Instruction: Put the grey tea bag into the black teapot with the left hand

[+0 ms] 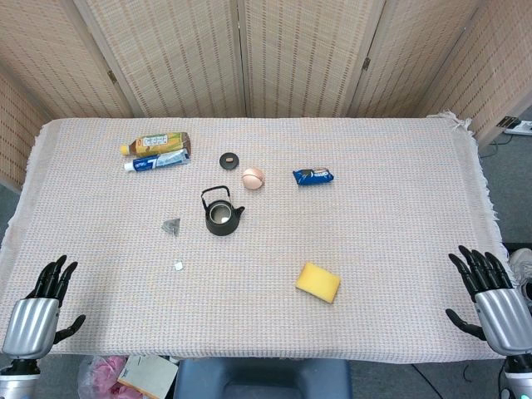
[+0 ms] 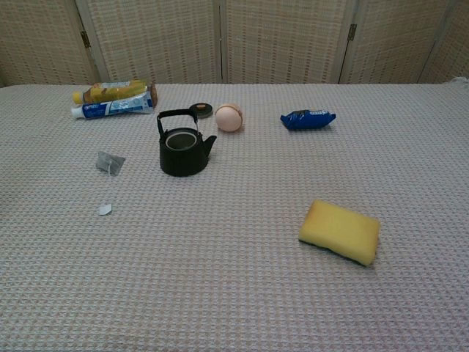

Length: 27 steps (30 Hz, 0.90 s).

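Grey tea bag (image 1: 171,225) lying flat on the bench (image 1: 374,241), just left of the black teapot (image 1: 221,215) and apart from it, with its small white tag (image 1: 179,266) a little nearer the front edge. Seen again from the chest view: tea bag (image 2: 109,162) left of the teapot (image 2: 183,146), tag (image 2: 105,210) in front. Teapot upright, lid off, mouth open, handle raised, spout pointing right. Round black lid (image 1: 229,160) resting behind the pot, beside a peach-coloured ball (image 1: 253,178).

Left hand (image 1: 40,312) down at the near-left corner of the bench, fingers (image 1: 56,274) spread and straight, holding nothing, well apart from the tea bag. Right hand (image 1: 490,299) mirrored at the near-right corner, fingers splayed too, nothing in it. Neither hand showing in the chest view.

Elsewhere on the cloth: yellow bottle (image 1: 156,144) lying on its side at the far left with a toothpaste tube (image 1: 156,161) right against it, blue snack packet (image 1: 313,176) right of the ball, yellow sponge (image 1: 318,283) nearer the front, right of centre.
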Each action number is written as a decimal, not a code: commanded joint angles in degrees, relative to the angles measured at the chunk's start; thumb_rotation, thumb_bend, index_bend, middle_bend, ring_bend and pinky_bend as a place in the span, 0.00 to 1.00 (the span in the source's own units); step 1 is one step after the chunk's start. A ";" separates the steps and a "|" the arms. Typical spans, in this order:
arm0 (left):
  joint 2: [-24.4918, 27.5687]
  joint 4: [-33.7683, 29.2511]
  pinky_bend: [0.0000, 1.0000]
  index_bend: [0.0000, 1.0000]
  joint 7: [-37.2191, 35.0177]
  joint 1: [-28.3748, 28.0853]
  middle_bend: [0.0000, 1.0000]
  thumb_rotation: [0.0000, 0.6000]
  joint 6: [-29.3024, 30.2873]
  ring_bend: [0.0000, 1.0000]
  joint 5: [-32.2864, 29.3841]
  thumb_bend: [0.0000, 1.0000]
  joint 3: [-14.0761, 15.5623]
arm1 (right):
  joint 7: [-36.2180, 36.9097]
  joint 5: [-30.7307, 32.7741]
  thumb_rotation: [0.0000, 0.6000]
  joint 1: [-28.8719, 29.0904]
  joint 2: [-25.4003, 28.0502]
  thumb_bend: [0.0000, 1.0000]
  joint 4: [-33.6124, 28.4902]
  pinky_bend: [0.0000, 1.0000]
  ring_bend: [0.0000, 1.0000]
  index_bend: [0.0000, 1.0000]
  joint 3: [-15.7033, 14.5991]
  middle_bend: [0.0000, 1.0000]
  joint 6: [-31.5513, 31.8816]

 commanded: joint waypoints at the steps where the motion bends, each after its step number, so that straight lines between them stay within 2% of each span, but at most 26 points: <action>1: -0.58 0.41 0.54 0.01 0.96 0.22 0.00 1.00 0.33 0.07 -0.49 0.23 -0.58 | -0.20 -0.04 1.00 -0.15 -0.09 0.12 -0.12 0.00 0.00 0.00 0.17 0.00 0.48; 6: -0.63 0.35 0.54 0.01 1.11 0.34 0.00 1.00 -0.26 0.07 -0.52 0.23 -0.46 | -0.99 -0.37 1.00 0.15 -0.32 0.12 -0.38 0.00 0.00 0.00 0.08 0.00 -0.08; 12: -0.04 0.13 0.54 0.03 -0.43 -0.29 0.00 1.00 -0.98 0.07 3.09 0.23 0.73 | -0.83 -0.71 1.00 0.07 -0.24 0.12 -0.73 0.00 0.00 0.00 0.10 0.00 0.38; 14: 0.73 -0.82 0.54 0.05 0.04 -1.06 0.15 1.00 -2.24 0.11 3.14 0.23 0.56 | -0.83 -0.67 1.00 0.16 -0.26 0.12 -0.83 0.00 0.00 0.00 0.24 0.00 0.38; 15: 0.80 -1.20 0.59 0.06 1.21 -1.43 0.40 1.00 -2.39 0.24 3.06 0.23 0.02 | -0.93 -0.71 1.00 0.25 -0.28 0.12 -0.86 0.00 0.00 0.00 0.25 0.00 0.26; 16: 0.61 -1.55 0.63 0.07 3.11 -1.99 0.52 1.00 -2.74 0.32 3.12 0.23 -0.59 | -1.07 -0.80 1.00 0.40 -0.32 0.12 -0.91 0.00 0.00 0.00 0.25 0.00 0.02; 17: 0.27 -1.72 0.71 0.09 4.04 -2.51 0.70 1.00 -2.99 0.46 3.60 0.23 -0.95 | -1.20 -0.86 1.00 0.54 -0.36 0.12 -0.92 0.00 0.00 0.00 0.22 0.00 -0.23; 18: -0.36 -1.41 0.83 0.15 4.42 -3.15 0.88 1.00 -3.13 0.64 4.45 0.23 -1.34 | -1.33 -0.90 1.00 0.68 -0.39 0.12 -0.91 0.00 0.00 0.00 0.19 0.00 -0.50; 19: -1.27 -0.67 0.92 0.21 4.38 -4.04 0.97 1.00 -3.68 0.77 5.45 0.23 -1.63 | -1.50 -0.90 1.00 0.85 -0.43 0.12 -0.90 0.00 0.00 0.00 0.16 0.00 -0.86; 20: -1.79 -0.33 0.97 0.25 3.86 -4.73 1.00 1.00 -4.53 0.83 5.87 0.23 -1.65 | -1.59 -0.89 1.00 0.97 -0.44 0.12 -0.91 0.00 0.00 0.00 0.14 0.00 -1.11; 22: -2.81 0.18 0.99 0.31 0.99 -6.63 1.00 1.00 -7.23 0.86 5.93 0.23 -1.91 | -1.57 -0.79 1.00 1.13 -0.34 0.12 -1.02 0.00 0.00 0.00 0.12 0.00 -1.46; 27: -3.53 -0.35 1.00 0.32 1.24 -11.74 1.00 1.00 -16.87 0.92 0.99 0.23 -3.79 | -0.34 -0.36 1.00 1.00 0.13 0.12 -1.12 0.00 0.00 0.00 0.51 0.00 -0.72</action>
